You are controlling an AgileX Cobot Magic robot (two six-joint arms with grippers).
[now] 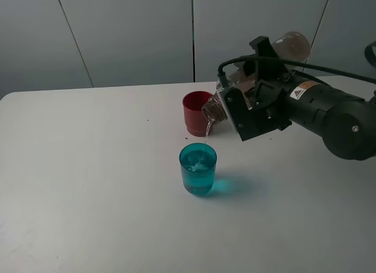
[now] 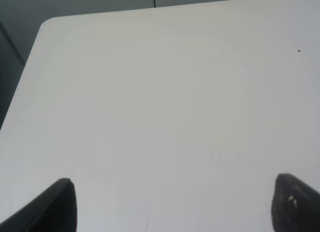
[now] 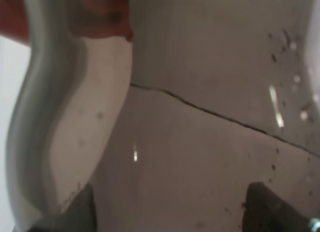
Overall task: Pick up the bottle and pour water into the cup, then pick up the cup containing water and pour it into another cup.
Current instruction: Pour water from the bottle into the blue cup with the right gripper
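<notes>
– White table (image 1: 88, 185): how much free room, and where are the edges?
– Plenty. The whole left half is bare, the front strip too. The far edge runs along the grey wall panels (image 1: 129, 32), with a rounded corner at far left. The left wrist view shows that kind of rounded corner and bare top, nothing else.
– What's standing on it?
– Two items. The teal cup (image 1: 198, 169) is upright near the middle, well clear of every edge. The red cup (image 1: 194, 111) is upright just behind it, nearer the far edge, with a small gap between them.
– Right arm pose?
– It comes in from the right, forearm low over the table, wrist rolled. The right gripper (image 1: 255, 108) is clamped around the body of the bottle (image 1: 294, 45). The bottle is tipped past level: base up and to the right, neck down and to the left, mouth over the teal cup, beside the red cup's rim. A thin stream of water (image 1: 207, 131) drops into the teal cup, which already holds some.
– Grip confirmed?
– In the right wrist view the bottle wall fills the frame and both dark fingers (image 3: 75, 212) sit against it.
– Left side?
– The left gripper (image 2: 175, 207) is outside the high view. Its own camera shows the tips wide apart, nothing between them, over bare table.
</notes>
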